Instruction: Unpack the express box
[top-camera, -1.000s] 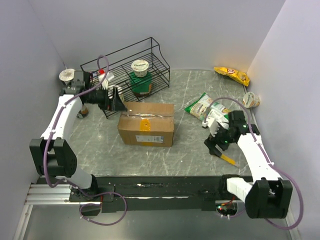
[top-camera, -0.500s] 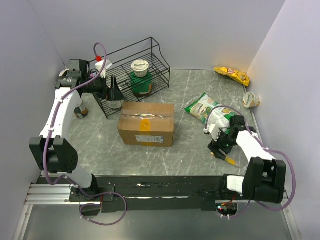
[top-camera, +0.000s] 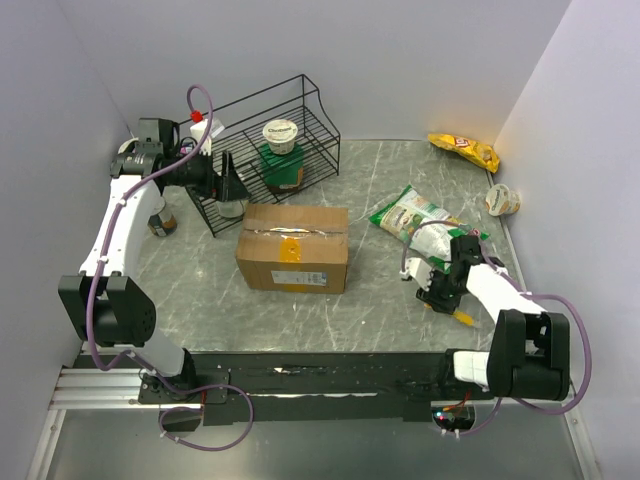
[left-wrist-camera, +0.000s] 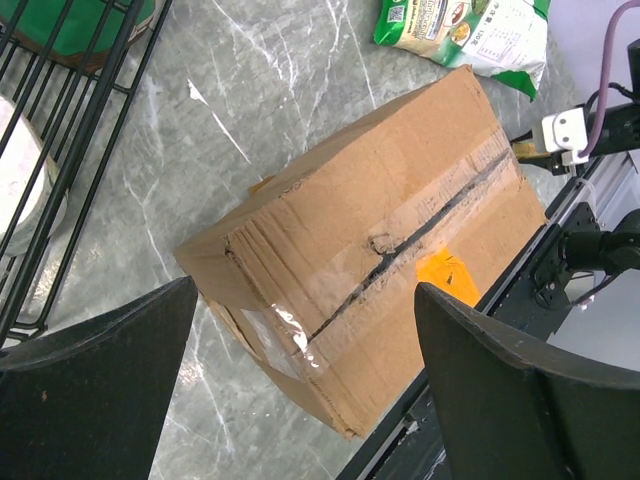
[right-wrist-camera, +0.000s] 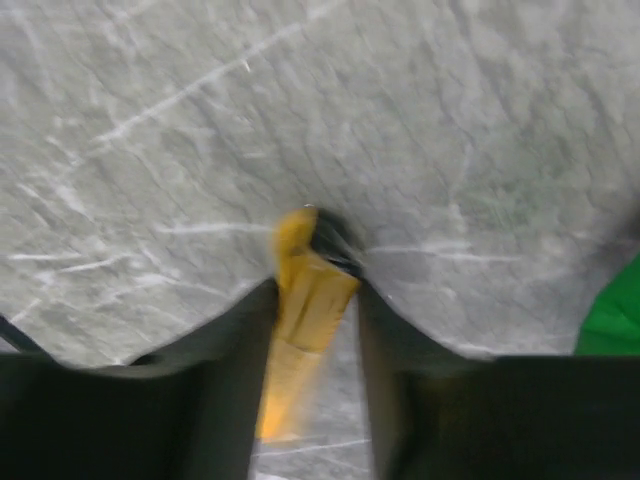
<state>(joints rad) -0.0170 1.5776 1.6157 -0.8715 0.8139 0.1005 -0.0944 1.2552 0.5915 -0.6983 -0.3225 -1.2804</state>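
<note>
The express box (top-camera: 292, 248) is a brown carton lying shut mid-table, with clear tape along its top seam and an orange sticker; the left wrist view shows the express box (left-wrist-camera: 380, 230) too, its taped seam torn and dark. My left gripper (top-camera: 232, 185) hangs wide open above the table behind the box's left end, beside the rack; its gripper (left-wrist-camera: 305, 290) holds nothing. At the right, my right gripper (top-camera: 440, 290) is down on the table, and in its wrist view the gripper (right-wrist-camera: 315, 285) has its fingers pressed on either side of a yellow box cutter (right-wrist-camera: 300, 330), whose end (top-camera: 458, 317) sticks out.
A black wire rack (top-camera: 270, 140) stands behind the box with a lidded green cup (top-camera: 281, 150) inside. A green snack bag (top-camera: 410, 215) lies just behind my right gripper. A yellow bag (top-camera: 463, 150) and a cup (top-camera: 502, 199) sit at the far right; a small jar (top-camera: 160, 222) at the left.
My right gripper dropped onto the yellow box cutter and its fingers closed in around it. The left arm lifted back toward the rack earlier and has since held still, open.
</note>
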